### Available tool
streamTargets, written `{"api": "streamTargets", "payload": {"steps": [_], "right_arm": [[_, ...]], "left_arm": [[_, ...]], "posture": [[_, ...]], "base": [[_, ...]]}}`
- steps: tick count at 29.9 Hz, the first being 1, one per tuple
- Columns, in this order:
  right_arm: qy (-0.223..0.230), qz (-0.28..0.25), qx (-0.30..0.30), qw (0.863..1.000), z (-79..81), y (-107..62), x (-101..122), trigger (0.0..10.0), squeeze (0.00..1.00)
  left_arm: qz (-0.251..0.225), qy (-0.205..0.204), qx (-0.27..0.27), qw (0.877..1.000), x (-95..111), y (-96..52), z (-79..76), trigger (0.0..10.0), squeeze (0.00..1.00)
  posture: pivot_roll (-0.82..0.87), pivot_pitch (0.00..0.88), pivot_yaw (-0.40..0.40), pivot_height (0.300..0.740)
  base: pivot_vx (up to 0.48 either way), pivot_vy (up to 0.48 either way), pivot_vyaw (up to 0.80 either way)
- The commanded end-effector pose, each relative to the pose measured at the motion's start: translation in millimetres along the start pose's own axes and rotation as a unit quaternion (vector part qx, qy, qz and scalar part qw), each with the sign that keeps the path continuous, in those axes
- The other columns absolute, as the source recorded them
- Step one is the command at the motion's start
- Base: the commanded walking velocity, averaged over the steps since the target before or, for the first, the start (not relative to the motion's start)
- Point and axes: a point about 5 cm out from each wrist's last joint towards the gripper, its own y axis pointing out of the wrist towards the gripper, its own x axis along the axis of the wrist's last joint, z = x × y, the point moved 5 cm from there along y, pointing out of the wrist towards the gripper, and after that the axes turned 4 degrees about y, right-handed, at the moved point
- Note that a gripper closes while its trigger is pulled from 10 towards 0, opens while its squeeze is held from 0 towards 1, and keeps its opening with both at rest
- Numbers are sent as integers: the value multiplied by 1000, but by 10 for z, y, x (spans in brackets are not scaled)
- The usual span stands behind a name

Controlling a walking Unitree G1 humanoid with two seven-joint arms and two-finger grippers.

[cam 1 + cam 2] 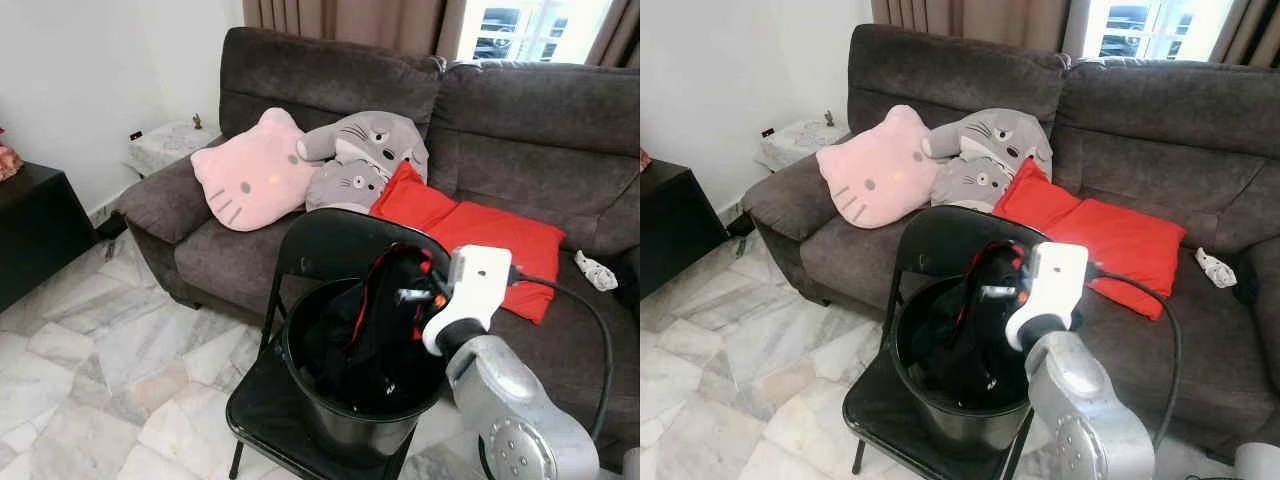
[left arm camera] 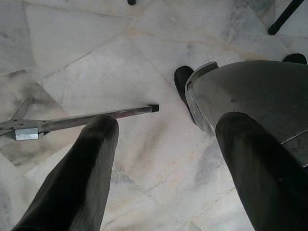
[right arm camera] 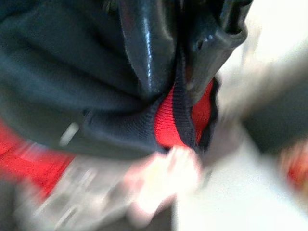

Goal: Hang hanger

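Between the right gripper's (image 1: pixel 418 290) closed fingers sits a black garment with red trim (image 1: pixel 385 320), bunched and lifted partly above the black bucket (image 1: pixel 345 420) on the folding chair (image 1: pixel 330 240), likely to pull it free for hanging. No hanger can be made out. The left gripper (image 2: pixel 163 159) hangs open over the marble floor (image 2: pixel 96 57).

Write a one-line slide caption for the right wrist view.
Right gripper pinching a black-and-red garment, the background blurred.
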Motion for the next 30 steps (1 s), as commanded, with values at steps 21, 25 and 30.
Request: {"api": "streamTargets", "payload": {"steps": [21, 25, 30], "right_arm": [[-164, 118, 63, 977, 124, -116, -501, 0, 0], [-207, 137, 94, 964, 203, -147, -590, 0, 0], [-224, 144, 95, 959, 177, -151, -615, 8667, 0]], "left_arm": [[15, 4, -21, 1000, -73, -3, -87, 10000, 0], [15, 4, -21, 1000, -72, -3, -86, 10000, 0], [15, 4, -21, 1000, -71, -3, -88, 10000, 0]], "posture": [[-97, 0, 31, 740], [-97, 0, 31, 740], [-96, 0, 30, 740]], "base": [[0, 0, 0], [0, 0, 0], [0, 0, 0]]}}
